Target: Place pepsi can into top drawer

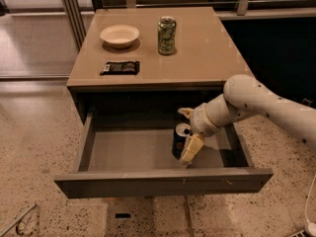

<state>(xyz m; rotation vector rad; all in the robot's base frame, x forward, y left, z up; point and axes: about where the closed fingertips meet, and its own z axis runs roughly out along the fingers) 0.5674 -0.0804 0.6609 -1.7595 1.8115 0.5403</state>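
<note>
The pepsi can (178,143), dark blue with a silver top, stands upright on the floor of the top drawer (163,181), right of its middle. The wide grey drawer is pulled fully out below the tan table top. My gripper (188,131) reaches into the drawer from the right and straddles the can. One finger (191,148) lies against the can's front right side. The other finger (185,112) stands a little behind the can, apart from it. The gripper is open around the can.
On the tan table top (207,58) stand a green patterned can (167,35), a cream bowl (119,35) and a flat black packet (120,67). A metal railing runs behind the table. Speckled floor lies to the left and in front.
</note>
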